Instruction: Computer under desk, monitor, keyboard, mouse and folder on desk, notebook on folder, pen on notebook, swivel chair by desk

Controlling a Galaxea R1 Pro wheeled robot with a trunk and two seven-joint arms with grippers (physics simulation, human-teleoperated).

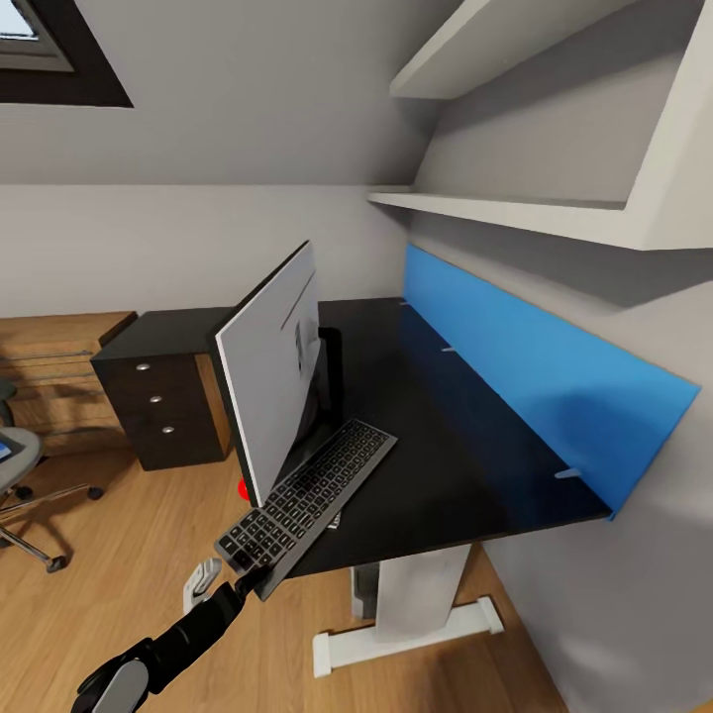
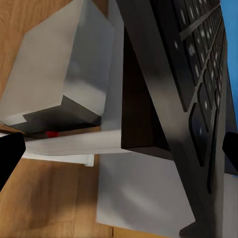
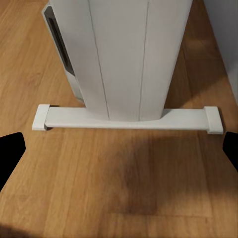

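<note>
The left gripper is open wide around the near end of the keyboard, which lies tilted across the front edge of the desk, its far end resting on the black top beside the monitor. The monitor stands at the desk's edge, its pale back facing the camera. The right gripper has its jaws spread apart, empty, above the wood floor before the desk's white leg. The swivel chair sits well apart.

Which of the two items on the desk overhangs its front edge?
The keyboard: its near end juts past the desk edge at the left end effector; the monitor stands upright.
</note>
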